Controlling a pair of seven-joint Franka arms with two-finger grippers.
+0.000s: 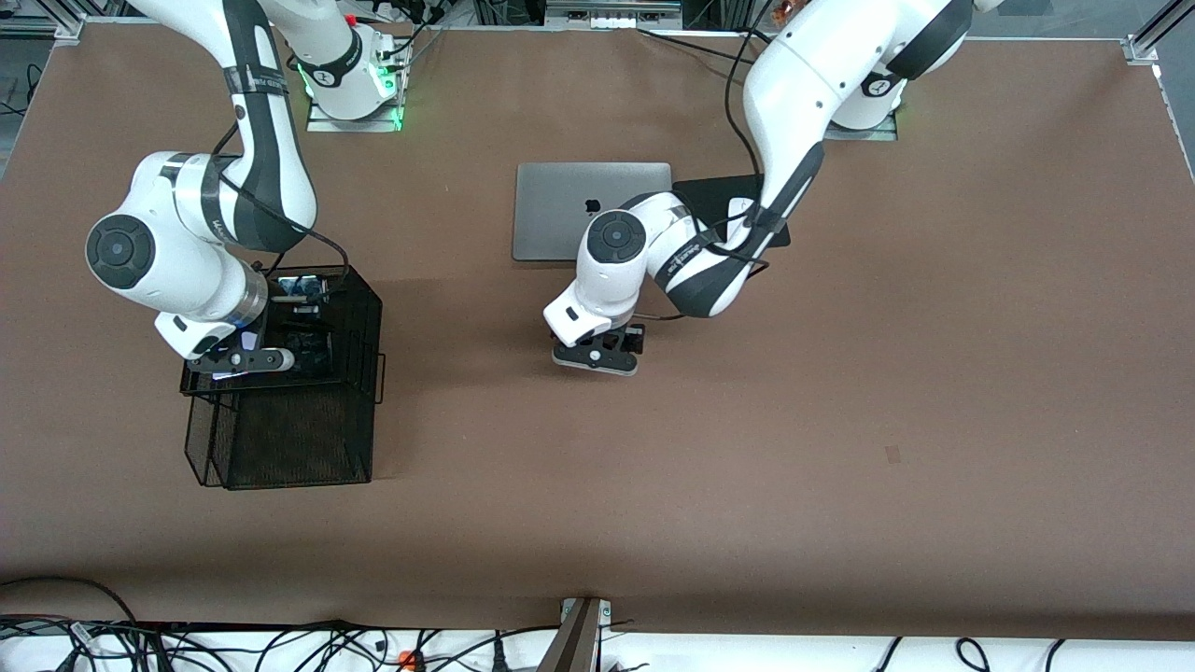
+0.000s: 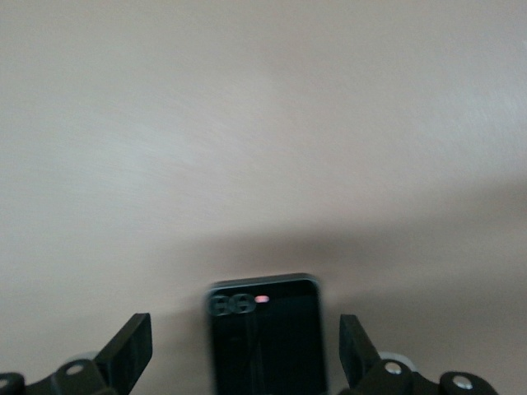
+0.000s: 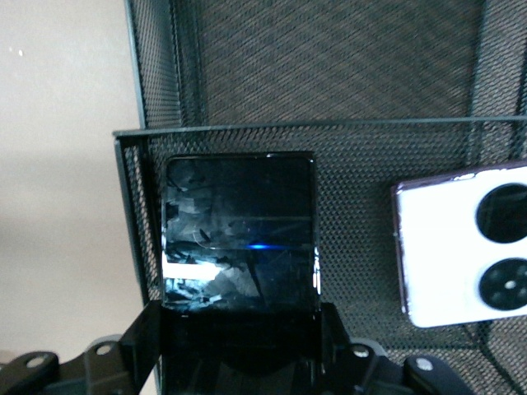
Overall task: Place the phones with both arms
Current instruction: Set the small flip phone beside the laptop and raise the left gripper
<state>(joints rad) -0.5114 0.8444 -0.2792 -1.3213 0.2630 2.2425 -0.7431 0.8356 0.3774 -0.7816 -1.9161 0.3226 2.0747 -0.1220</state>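
Our right gripper (image 3: 239, 329) pinches the squarish black phone (image 3: 239, 234) over the basket (image 1: 355, 308); dropped crooked, it hits the white phone (image 3: 461, 255); our left gripper (image 2: 247, 358) fingers gape around the black phone (image 2: 265, 333)

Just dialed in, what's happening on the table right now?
Phones are being placed by both arms. The right gripper is over the black mesh tray at the right arm's end of the table, jaws shut on a small black phone; a lavender-white phone already lies in the tray beside it. The left gripper sits low over the bare table near the grey laptop, jaws open either side of another dark phone lying on the table.
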